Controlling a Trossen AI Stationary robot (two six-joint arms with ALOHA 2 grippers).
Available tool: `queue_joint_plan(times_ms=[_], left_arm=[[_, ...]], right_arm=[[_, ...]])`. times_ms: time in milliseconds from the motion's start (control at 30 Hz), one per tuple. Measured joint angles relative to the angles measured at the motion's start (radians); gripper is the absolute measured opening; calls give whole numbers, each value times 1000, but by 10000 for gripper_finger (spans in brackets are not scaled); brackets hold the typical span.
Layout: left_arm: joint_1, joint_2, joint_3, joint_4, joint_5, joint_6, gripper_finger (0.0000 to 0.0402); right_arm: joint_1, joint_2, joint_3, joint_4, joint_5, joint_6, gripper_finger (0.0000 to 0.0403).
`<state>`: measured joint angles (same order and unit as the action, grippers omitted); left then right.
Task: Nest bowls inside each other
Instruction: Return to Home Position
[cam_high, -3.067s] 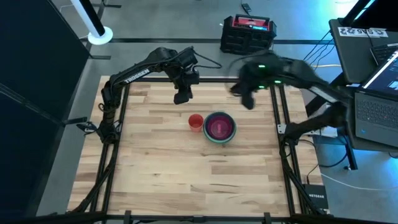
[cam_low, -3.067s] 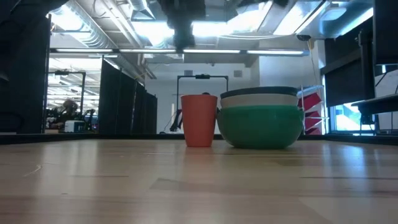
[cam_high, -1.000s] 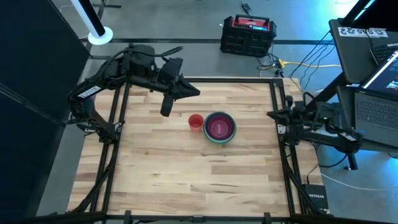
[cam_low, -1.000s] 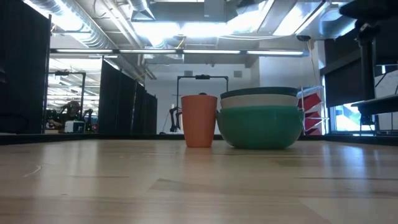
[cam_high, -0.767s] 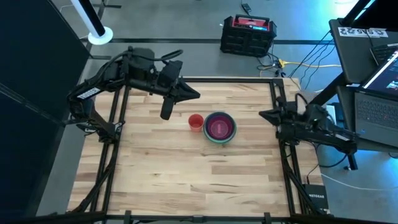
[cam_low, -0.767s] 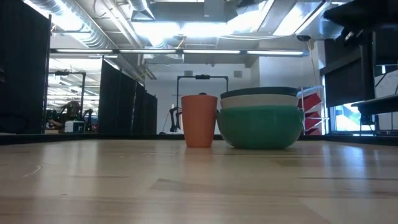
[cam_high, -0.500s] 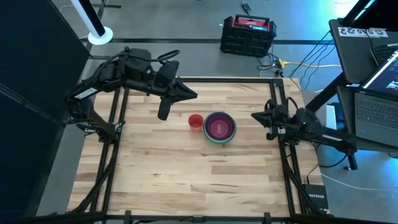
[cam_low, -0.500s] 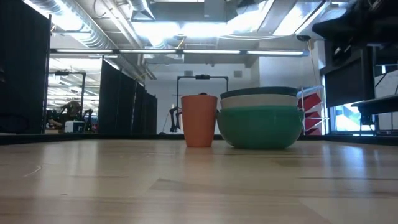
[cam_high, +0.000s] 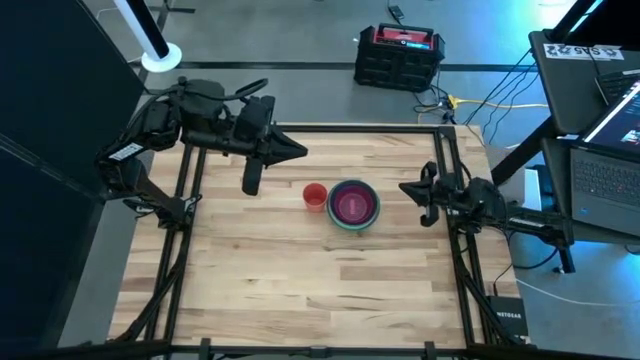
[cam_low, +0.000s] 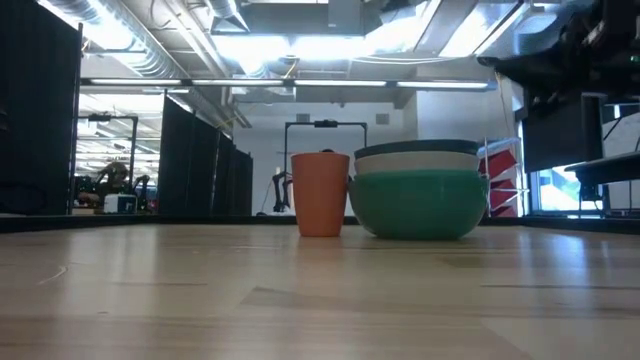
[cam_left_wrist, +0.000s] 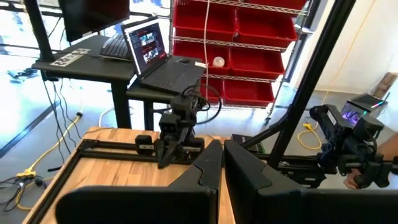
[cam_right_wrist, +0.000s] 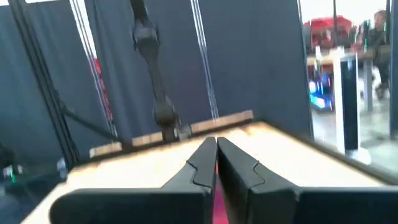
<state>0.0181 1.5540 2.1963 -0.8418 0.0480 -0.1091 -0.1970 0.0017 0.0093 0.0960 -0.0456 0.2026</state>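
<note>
Bowls (cam_high: 353, 205) sit nested in one stack a little below the middle of the high frame, on the wooden table (cam_high: 300, 285), touched by neither gripper.

At the upper left the left arm (cam_high: 150, 135) is folded over the table's corner. The left gripper (cam_high: 297, 152) points to the right and lies up and to the left of the stack, well apart from it. In its wrist view its fingers (cam_left_wrist: 205, 165) are pressed together with nothing between them.

Next comes a single red cup (cam_high: 315, 195), standing upright just beside the stack's left side; in the low view the cup (cam_low: 320, 193) and the stack look as if they touch, though I cannot tell whether they do.

The stack is the only one. From above, the pink bowl (cam_high: 352, 207) is innermost. From the side, the green bowl (cam_low: 418, 205) is at the bottom, above it the rim of a white bowl (cam_low: 415, 161), and above that the rim of a dark teal bowl (cam_low: 415, 147). That makes four bowls I can count; whether another lies between them is hidden.

At the right edge the right arm (cam_high: 520, 215) is folded along the table's rail. The right gripper (cam_high: 408, 188) points left toward the stack, roughly level with it in the frame and clear of it. Its fingers (cam_right_wrist: 202, 165) are also closed and empty, and a pink sliver shows low between them.

In all there are two arms, two grippers, one cup and one stack.
</note>
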Motion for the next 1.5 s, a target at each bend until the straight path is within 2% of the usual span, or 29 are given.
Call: queue_joint_plan(times_ms=[133, 367, 1000, 1367, 1500], left_arm=[[0, 0, 0, -33, -5, -9, 0], [-1, 0, 0, -40, -9, -3, 0], [-6, 0, 0, -62, -9, -15, 0], [-6, 0, 0, -39, -9, -9, 0], [-5, -68, -31, -60, -21, 23, 0]], right_arm=[[0, 2, -2, -76, -25, 0, 0], [0, 9, -2, -74, -28, -49, 0], [0, 94, -2, -56, -128, -54, 0], [0, 94, -2, -56, -123, -52, 1], [0, 94, -2, -56, -123, -52, 1]])
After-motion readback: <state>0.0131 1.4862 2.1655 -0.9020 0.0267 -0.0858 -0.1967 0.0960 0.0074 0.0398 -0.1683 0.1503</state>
